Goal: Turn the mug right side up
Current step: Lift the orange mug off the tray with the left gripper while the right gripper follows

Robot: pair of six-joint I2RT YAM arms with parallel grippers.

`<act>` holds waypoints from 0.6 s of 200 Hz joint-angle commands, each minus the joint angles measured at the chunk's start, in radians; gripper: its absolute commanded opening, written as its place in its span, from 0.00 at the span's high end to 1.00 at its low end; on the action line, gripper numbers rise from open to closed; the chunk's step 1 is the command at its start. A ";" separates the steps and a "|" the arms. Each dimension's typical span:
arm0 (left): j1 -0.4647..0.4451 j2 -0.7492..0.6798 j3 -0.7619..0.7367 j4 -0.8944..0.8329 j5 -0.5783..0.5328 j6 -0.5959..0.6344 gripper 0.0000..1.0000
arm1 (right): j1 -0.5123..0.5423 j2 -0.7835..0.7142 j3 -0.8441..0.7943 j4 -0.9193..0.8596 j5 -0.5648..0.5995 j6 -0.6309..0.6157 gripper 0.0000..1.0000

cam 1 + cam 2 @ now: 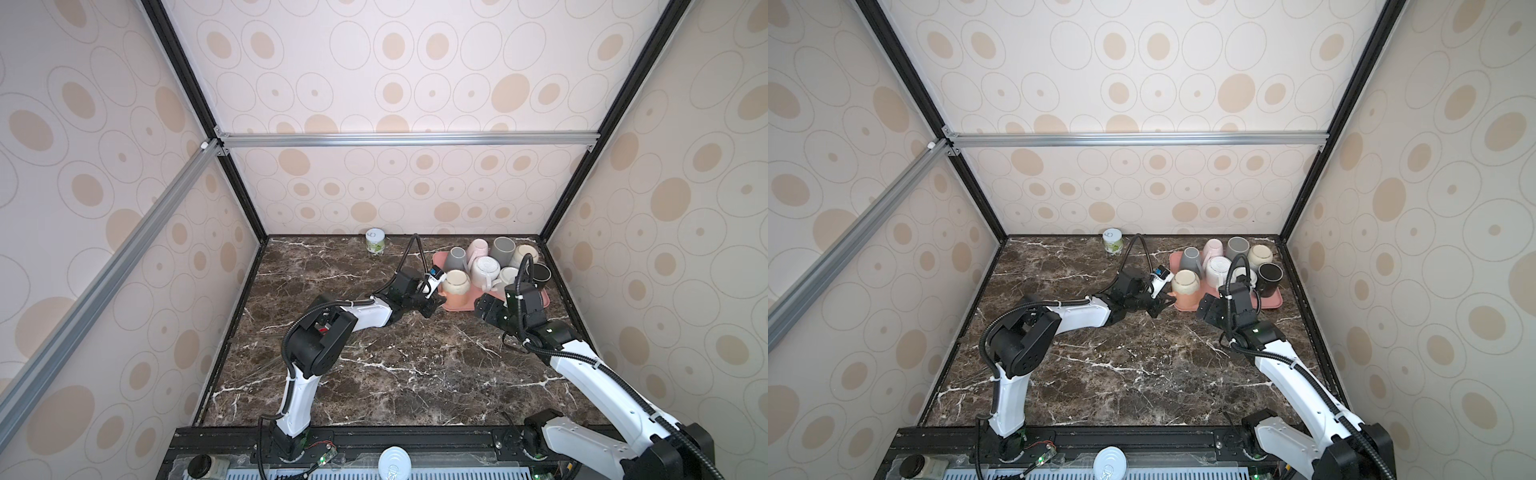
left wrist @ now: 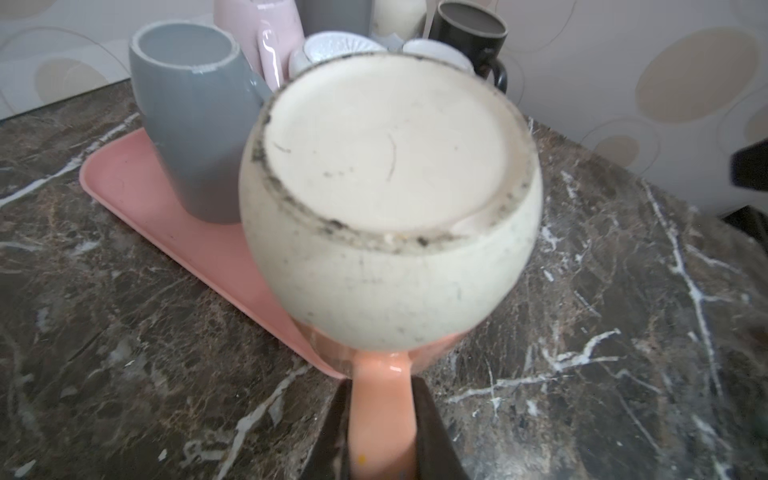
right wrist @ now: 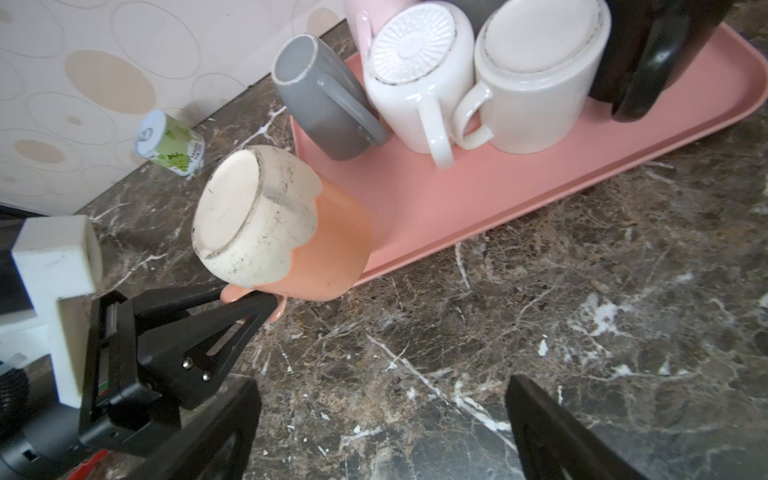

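In both top views: mug point(image 1: 456, 283) base-up at the near left corner of the pink tray point(image 1: 457, 308). Left gripper point(image 1: 436, 297) pinched against its left side. Right gripper point(image 1: 484, 309) hovering just off the tray's near edge, with nothing in it.

From the left wrist: jaws almost closed, clamped on the peach handle point(image 2: 382, 399). Cream underside of the mug point(image 2: 390, 199) tipped toward the camera. Grey mug point(image 2: 195, 137) just behind it on the tray point(image 2: 124, 183).

From the right wrist: mug point(image 3: 266, 224) leaning at the tray's corner rim point(image 3: 457, 199), mouth edge low against it. Impossible to tell whether it is lifted clear. Right gripper point(image 3: 382, 415) spread wide and empty over bare marble countertop point(image 3: 540, 311) beside the tray.

Risks, as judged from here:
- Narrow pinch on a glossy handle, so likely to swivel or slip mid-flip.
- Could catch the tray rim or knock the grey mug if rotated too low.
- Could end up on its side if released before level.
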 commanded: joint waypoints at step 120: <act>0.273 -0.436 -0.242 0.606 0.314 -0.490 1.00 | 0.010 0.142 0.127 0.617 -0.631 0.221 0.07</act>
